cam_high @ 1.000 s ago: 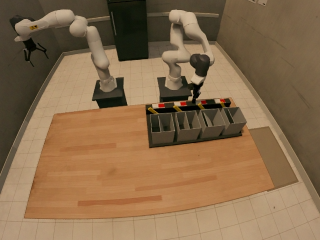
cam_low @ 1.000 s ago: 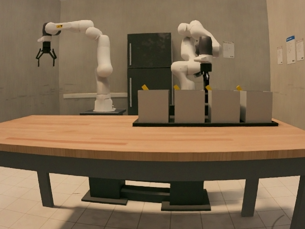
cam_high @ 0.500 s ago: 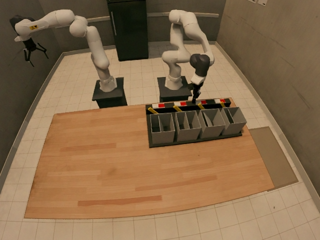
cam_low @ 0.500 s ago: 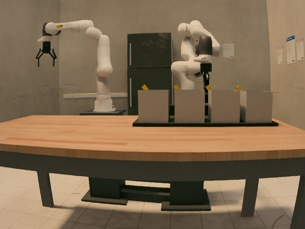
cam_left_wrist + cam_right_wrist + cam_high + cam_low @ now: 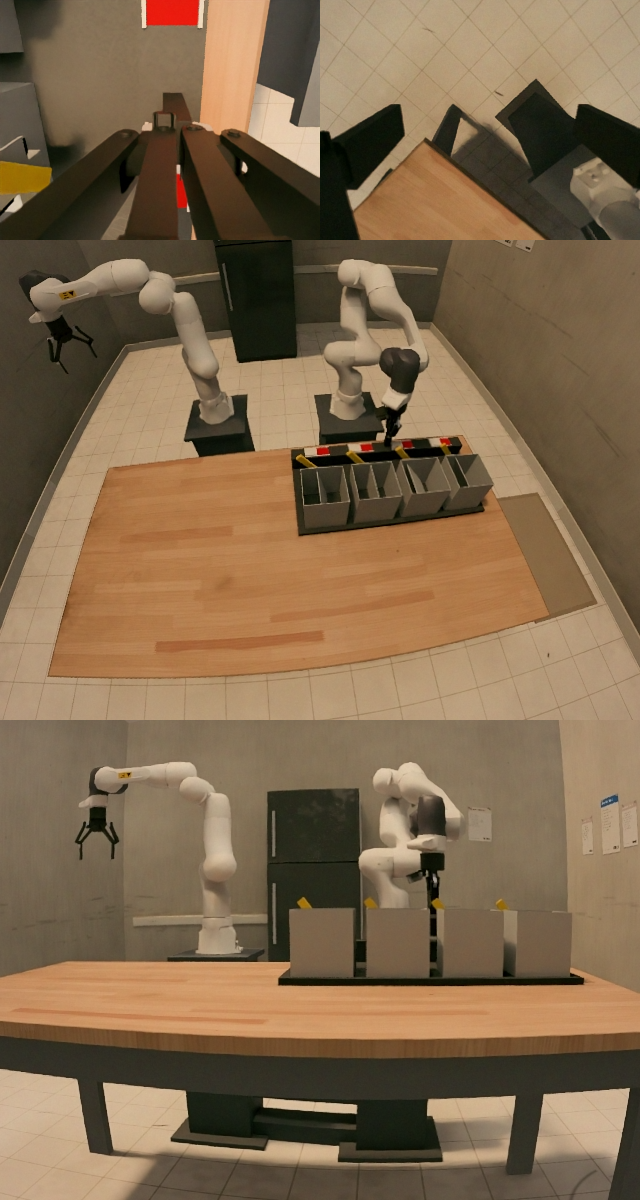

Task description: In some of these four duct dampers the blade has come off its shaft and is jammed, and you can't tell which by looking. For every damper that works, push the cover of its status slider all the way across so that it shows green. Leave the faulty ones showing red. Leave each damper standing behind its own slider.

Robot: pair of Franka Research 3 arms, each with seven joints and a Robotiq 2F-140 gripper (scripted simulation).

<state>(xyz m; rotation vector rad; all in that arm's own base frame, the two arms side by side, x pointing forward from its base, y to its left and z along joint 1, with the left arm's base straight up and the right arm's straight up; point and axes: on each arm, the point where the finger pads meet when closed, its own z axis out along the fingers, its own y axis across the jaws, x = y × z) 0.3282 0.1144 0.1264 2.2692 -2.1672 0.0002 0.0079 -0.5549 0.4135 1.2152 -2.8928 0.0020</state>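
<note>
The left gripper (image 5: 388, 443) (image 5: 433, 898) (image 5: 171, 108), fingers pressed together with nothing between them, points down at the slider row, just beside the pale end of the white sliding cover (image 5: 395, 444) on the third slider, counting from the top view's left. Whether the fingertips touch it cannot be told. The cover lies on the top view's right side of the fingers, and beyond it a red status patch (image 5: 407, 445) (image 5: 182, 192) shows. The left arm is far nearer; the right gripper (image 5: 80, 362) (image 5: 96, 858) (image 5: 489, 119) hangs spread wide, well apart from the row. The cover's travel runs along the black slider rail (image 5: 338, 450), so the coming push, if this damper is judged sound, should go towards the top view's right, over the red. The slider's long axis follows the row, across the front of the open grey box-shaped damper (image 5: 426, 500) (image 5: 470, 942). That damper stands upright, its yellow bar-shaped lever (image 5: 401, 452) (image 5: 437, 903) (image 5: 25, 177) leaning towards the top view's left. All four sliders show red; a sideways drift off the rail could miss the cover or catch the lever.

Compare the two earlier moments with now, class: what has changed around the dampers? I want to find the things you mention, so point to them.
Nothing visibly changed. Left gripper (image 5: 388, 441) (image 5: 433, 926) (image 5: 175, 107), right gripper (image 5: 80, 364) (image 5: 96, 858) (image 5: 489, 120), yellow levers (image 5: 306, 461) (image 5: 304, 902) (image 5: 25, 177) and dampers (image 5: 325, 513) (image 5: 323, 942) (image 5: 17, 115) stayed put; all four sliders (image 5: 323, 451) (image 5: 172, 12) still show red.
</note>
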